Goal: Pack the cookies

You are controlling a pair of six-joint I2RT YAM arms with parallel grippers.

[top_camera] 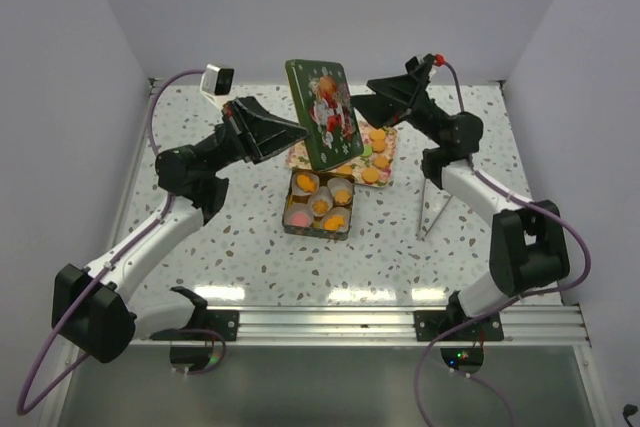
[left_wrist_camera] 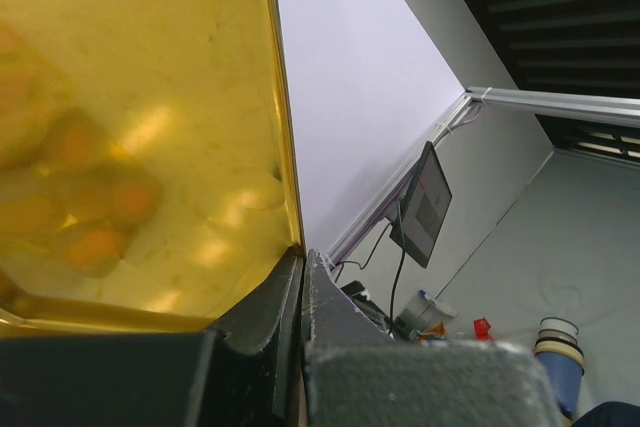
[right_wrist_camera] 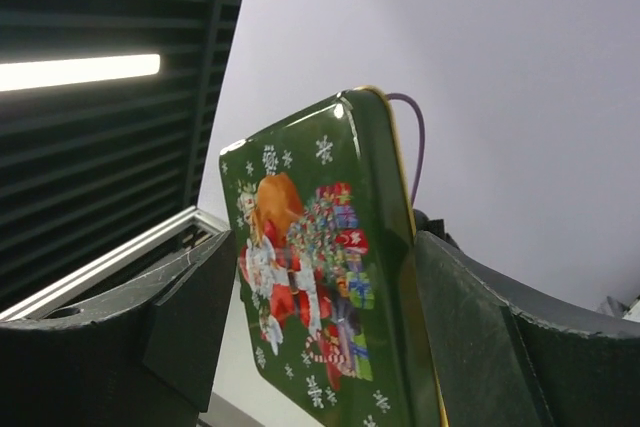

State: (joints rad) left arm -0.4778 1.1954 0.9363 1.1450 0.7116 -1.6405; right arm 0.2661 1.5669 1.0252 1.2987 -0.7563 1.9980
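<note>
Left gripper: jaws pinched narrow on the edge of the green rectangular metal lid with a Christmas picture, held upright over the middle of the speckled table. Right gripper: jaws wide, one on each side of the lid, not visibly clamped. Below, the open green tin holds round orange and pink cookies in white paper cups. More cookies lie on the floral tray just behind it. The step in hand appears to be a two-armed hold of the lid. Next, the lid needs laying flat and squaring over the tin.

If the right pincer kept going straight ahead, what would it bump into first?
The green rectangular tin lid with a Santa picture, most likely: it stands upright between the right pincer's open fingers, though depth is unclear.
</note>
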